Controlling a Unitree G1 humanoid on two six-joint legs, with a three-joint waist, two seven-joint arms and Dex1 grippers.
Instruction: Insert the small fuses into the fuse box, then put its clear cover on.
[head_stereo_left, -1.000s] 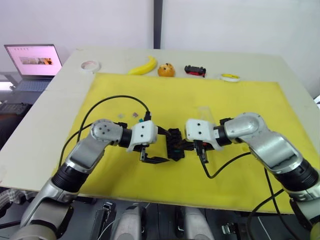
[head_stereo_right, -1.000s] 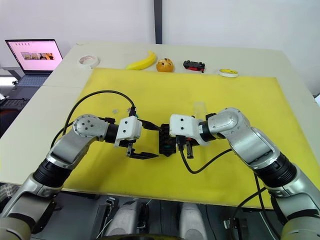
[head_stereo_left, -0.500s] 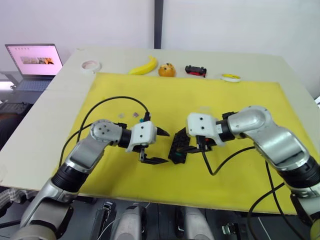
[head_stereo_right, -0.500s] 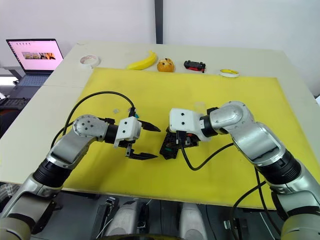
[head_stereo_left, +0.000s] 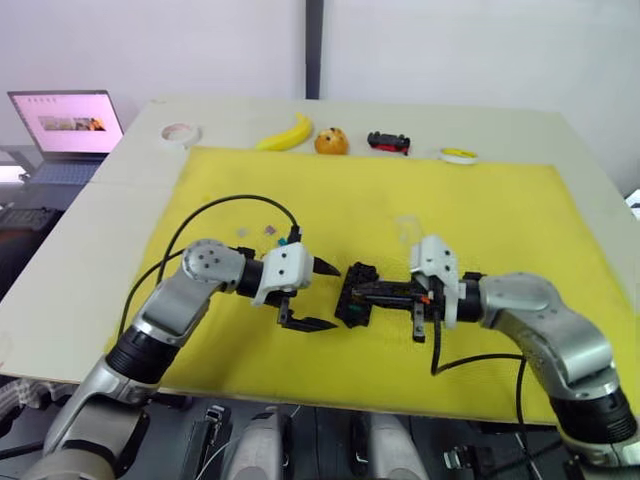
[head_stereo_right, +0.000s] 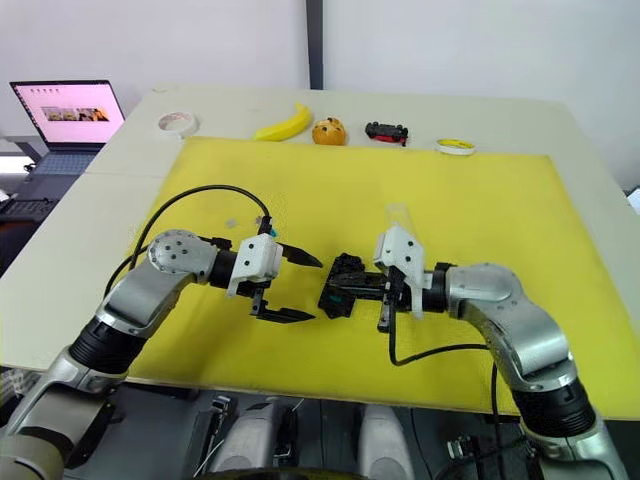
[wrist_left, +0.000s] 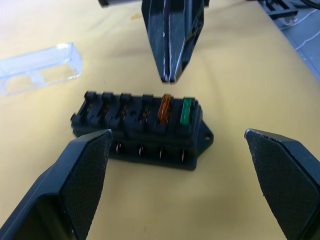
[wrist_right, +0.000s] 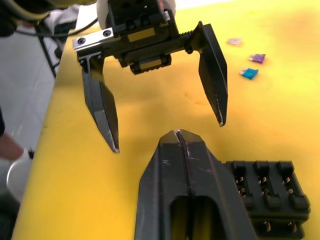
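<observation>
One black fuse box (wrist_left: 140, 131) sat on one yellow mat (head_stereo_left: 480, 200), with two fuses (wrist_left: 175, 109) in its slots, one orange and one green. Three loose fuses (wrist_right: 248, 57) lay on the mat. There was one clear cover (wrist_left: 39, 68). Further back were one banana (head_stereo_left: 286, 133), one orange (head_stereo_left: 332, 141), one toy car (head_stereo_left: 390, 142), two tape rolls (head_stereo_left: 181, 132) and one laptop (head_stereo_left: 65, 130).

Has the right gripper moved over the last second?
Yes. The right gripper has turned and risen a little, staying close to the fuse box.
</observation>
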